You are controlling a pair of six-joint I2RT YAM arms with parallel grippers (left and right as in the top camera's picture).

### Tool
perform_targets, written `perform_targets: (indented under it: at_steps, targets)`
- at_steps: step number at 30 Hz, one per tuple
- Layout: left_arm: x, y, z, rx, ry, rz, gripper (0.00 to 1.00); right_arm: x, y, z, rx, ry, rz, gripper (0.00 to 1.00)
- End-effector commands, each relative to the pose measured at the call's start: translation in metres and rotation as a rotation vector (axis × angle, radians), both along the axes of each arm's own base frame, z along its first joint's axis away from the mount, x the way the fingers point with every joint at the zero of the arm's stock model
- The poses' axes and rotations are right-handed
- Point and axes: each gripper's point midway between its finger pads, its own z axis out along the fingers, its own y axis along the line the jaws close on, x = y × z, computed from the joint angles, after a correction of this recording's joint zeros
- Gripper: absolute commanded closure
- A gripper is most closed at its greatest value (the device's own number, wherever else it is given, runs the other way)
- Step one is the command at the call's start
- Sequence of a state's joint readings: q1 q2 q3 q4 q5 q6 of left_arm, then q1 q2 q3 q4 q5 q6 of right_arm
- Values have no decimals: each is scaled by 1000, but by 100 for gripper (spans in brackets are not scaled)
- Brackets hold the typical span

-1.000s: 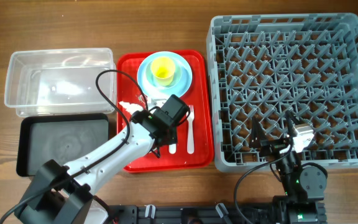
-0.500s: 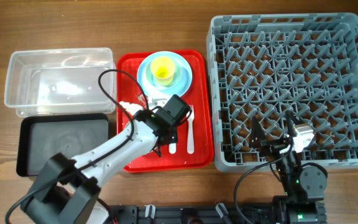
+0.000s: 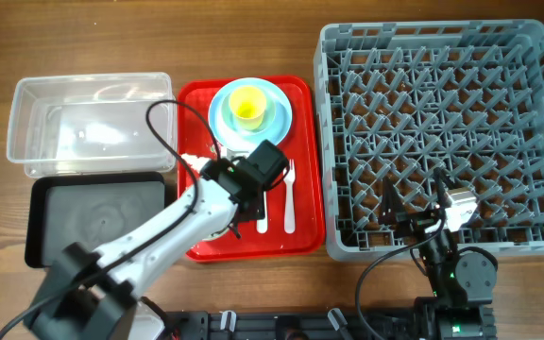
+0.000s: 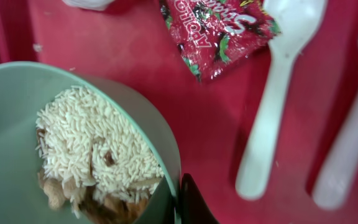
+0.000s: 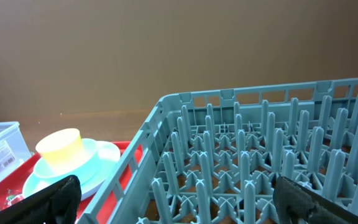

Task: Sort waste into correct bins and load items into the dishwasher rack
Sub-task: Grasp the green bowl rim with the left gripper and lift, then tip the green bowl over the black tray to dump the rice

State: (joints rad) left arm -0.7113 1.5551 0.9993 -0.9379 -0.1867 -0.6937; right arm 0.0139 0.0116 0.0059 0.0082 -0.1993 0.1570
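Left gripper (image 4: 178, 199) has just pinched shut on the bowl (image 4: 8, 99) rim at lower centre, so its scraps (image 4: 92, 149) look ready for dumping. Right gripper (image 3: 414, 203) stays wide.

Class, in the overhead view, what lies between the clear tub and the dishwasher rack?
The overhead view shows the red tray between the clear tub and the dishwasher rack, carrying the pale blue plate with the yellow cup.
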Motion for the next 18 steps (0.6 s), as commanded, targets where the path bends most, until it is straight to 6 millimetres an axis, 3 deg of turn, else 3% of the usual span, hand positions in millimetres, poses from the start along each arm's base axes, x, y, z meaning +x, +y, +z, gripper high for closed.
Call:
perform_targets:
  at_steps: [1,4,8,18]
  targets:
    - [13,-5,66,-110,-91,-24,96,0,-1,2,3,-10,-1,0]
    - [11,10,93,-191,-95,-5,96,0,-1,2,3,-10,-1,0]
    - [17,53,114,-319,-102,88,96,0,-1,2,3,-10,-2,0]
    - [33,174,125,-639,-218,383,96,0,-1,2,3,-10,-1,0]
